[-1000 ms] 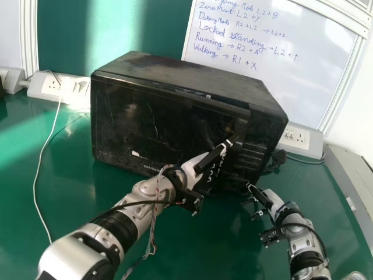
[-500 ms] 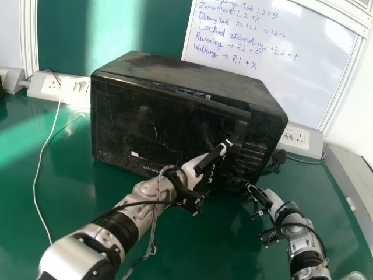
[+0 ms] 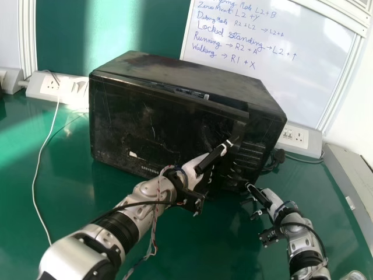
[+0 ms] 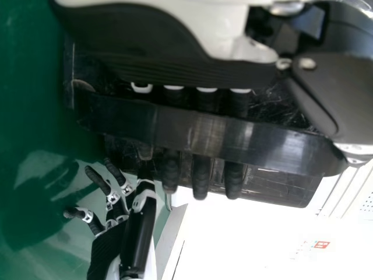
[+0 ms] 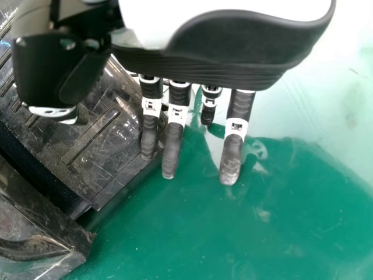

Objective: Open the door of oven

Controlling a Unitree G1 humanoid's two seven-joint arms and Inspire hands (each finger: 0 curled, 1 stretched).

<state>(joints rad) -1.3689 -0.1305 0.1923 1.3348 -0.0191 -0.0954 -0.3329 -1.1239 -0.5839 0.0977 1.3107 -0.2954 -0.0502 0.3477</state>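
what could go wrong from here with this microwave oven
The left hand has straight fingers behind the door handle, so they might slip off under a pull. The left arm lies in front of the door, which could bump it when swinging. The microwave oven might slide, as the right hand shows no clear grip on it.

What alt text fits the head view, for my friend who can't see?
Black oven with its door ajar, a robot's left hand at the door's edge, right hand near the oven's lower right corner, on a green table.
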